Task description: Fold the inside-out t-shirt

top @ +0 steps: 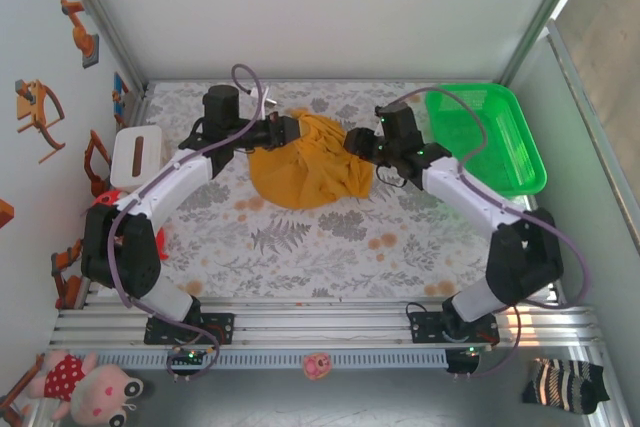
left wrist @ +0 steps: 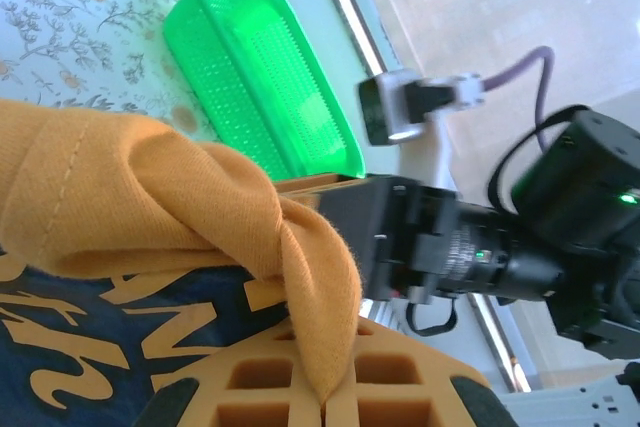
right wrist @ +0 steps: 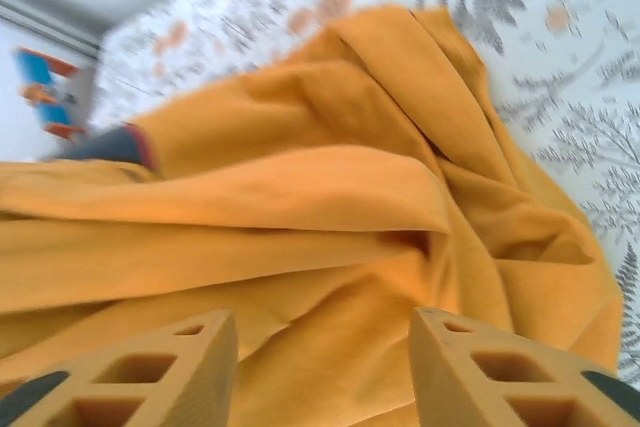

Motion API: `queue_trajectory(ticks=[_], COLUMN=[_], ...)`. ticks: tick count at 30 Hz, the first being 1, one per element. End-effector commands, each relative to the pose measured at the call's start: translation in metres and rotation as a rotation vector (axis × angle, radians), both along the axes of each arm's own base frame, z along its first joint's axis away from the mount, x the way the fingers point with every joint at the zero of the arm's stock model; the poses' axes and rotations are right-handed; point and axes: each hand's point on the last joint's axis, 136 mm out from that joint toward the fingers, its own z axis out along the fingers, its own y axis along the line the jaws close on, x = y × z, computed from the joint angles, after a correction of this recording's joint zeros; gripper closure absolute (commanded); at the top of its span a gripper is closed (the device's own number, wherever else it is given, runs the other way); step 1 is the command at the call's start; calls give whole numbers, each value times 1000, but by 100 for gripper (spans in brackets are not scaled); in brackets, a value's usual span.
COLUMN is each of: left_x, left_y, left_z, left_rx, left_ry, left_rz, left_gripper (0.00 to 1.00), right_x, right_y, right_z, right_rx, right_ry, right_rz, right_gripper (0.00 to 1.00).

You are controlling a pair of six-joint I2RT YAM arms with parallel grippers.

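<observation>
white box by the left wall. left gripper clenched on a fold of the bunched t-shirt mid-table. right gripper released, fingers spread over its right side, green basket just beyond.

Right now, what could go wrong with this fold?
1. Left fingers pinch just a thin twist of the t-shirt; a pull may slip it free.
2. Right fingers are open over bunched cloth and may grab several layers.
3. The green basket sits close beside them; a wide swing could knock it.
</observation>
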Motion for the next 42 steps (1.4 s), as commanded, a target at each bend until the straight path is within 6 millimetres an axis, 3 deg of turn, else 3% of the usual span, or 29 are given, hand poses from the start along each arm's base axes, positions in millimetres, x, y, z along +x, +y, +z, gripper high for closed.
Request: queue_trajectory(ticks=[1, 4, 7, 16, 19, 20, 22, 23, 26, 31, 32, 37, 42], left_x=[1, 2, 4, 2, 1, 2, 3, 4, 13, 40, 44, 59, 50], left_y=[-3, -2, -1, 0, 0, 1, 2, 2, 10, 33, 35, 40, 57], left_z=[10, 11, 11, 11, 8, 7, 3, 1, -11, -31, -34, -50, -44], left_rx=[-66, -65, -62, -57, -52, -51, -47, -45, -47, -69, -68, -18, 92], left_ry=[-21, -25, -22, -15, -9, -10, -3, 0, 25, 74, 81, 111, 31], left_rz=[-47, -47, -49, -47, -44, -40, -37, -35, -6, 79, 86, 140, 293], left_gripper=[100, 100, 100, 100, 100, 100, 100, 100, 100, 100, 97, 41, 32], right_x=[-34, -40, -37, -16, -7, -5, -3, -3, -6, -27, -32, -47, -42], right_y=[-1, 15, 35, 75, 85, 88, 91, 91, 82, 61, 58, 53, 56], right_z=[39, 62, 71, 46, 42, 40, 39, 41, 53, 95, 104, 136, 129], right_rx=[41, 74, 110, 164, 184, 183, 183, 181, 179, 212, 221, 293, 306], right_ry=[-52, -95, -107, -61, -47, -40, -37, -41, -65, -141, -156, -210, -209], right_rz=[74, 131, 172, 209, 225, 230, 241, 247, 246, 243, 244, 253, 252], right_gripper=[48, 46, 45, 49, 57, 65, 93, 100, 100, 100, 100, 100, 100])
